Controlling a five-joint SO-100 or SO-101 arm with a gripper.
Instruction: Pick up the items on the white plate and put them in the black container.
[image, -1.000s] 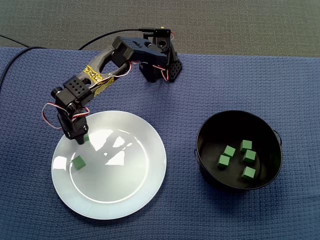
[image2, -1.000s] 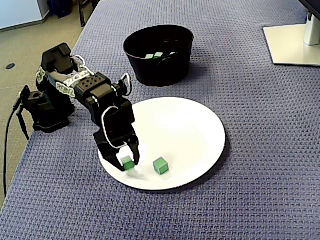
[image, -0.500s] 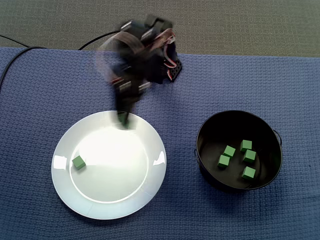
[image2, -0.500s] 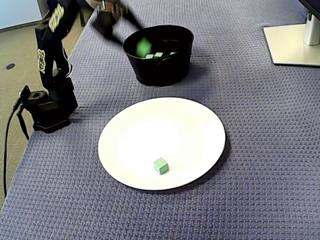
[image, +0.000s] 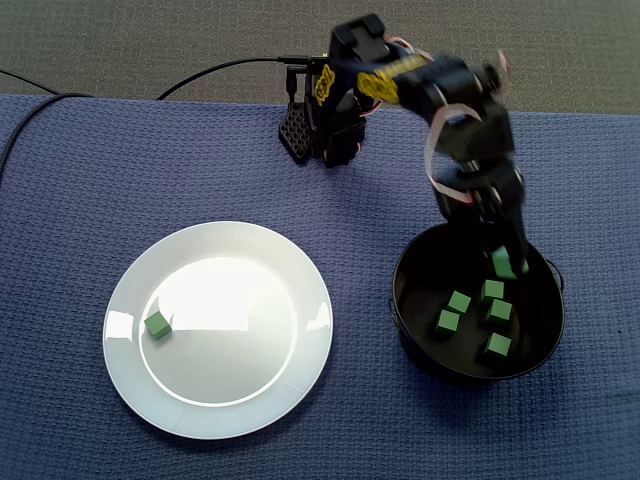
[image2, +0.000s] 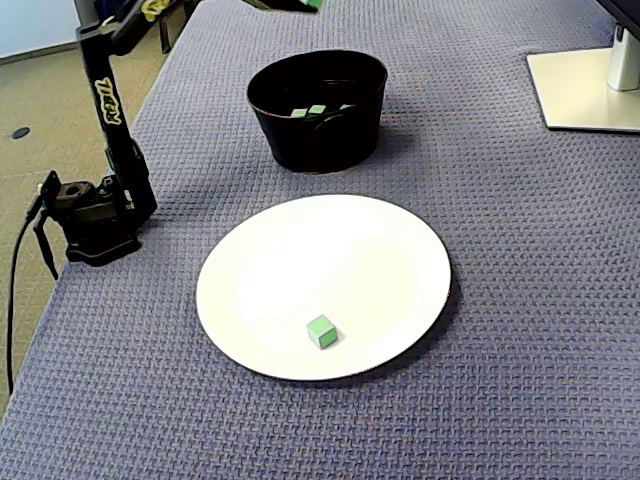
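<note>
Bench (image: 90, 180) cloth, dark blue and waffle-textured, carries everything. In a fixed view the white plate (image: 235, 370) lies at 8 o'clock of the picture and the black container (image: 400, 312) at 4 o'clock, the two well apart. The arm (image: 455, 95) stands on its base at 12 o'clock and reaches out and down toward 4 o'clock. This puts the pincer (image: 505, 257) over the container's mouth, near the rim at 1 o'clock. The pincer looks pressed onto the carried cube (image: 503, 267), a green block right at the fingertips and above the container's floor, though some blur makes the grip hard to read closely. Five cubes (image: 459, 302) lie loose on that floor, gathered around the middle. One last cube (image: 157, 325) shows in both fixed views, resting on the plate at 9 o'clock just inside the rim.

The step in hand reads as the drop, with the carry done and the release not yet made. The next move calls for spreading the pincer while it hangs inside the opening, clear of the rim at 1 o'clock, so the block falls in rather than glancing off the wall. After that, the arm would need to swing over to 8 o'clock and come down astride the last cube. That cube sits close to the plate's sloped, glossy edge and may skid if nudged.
</note>
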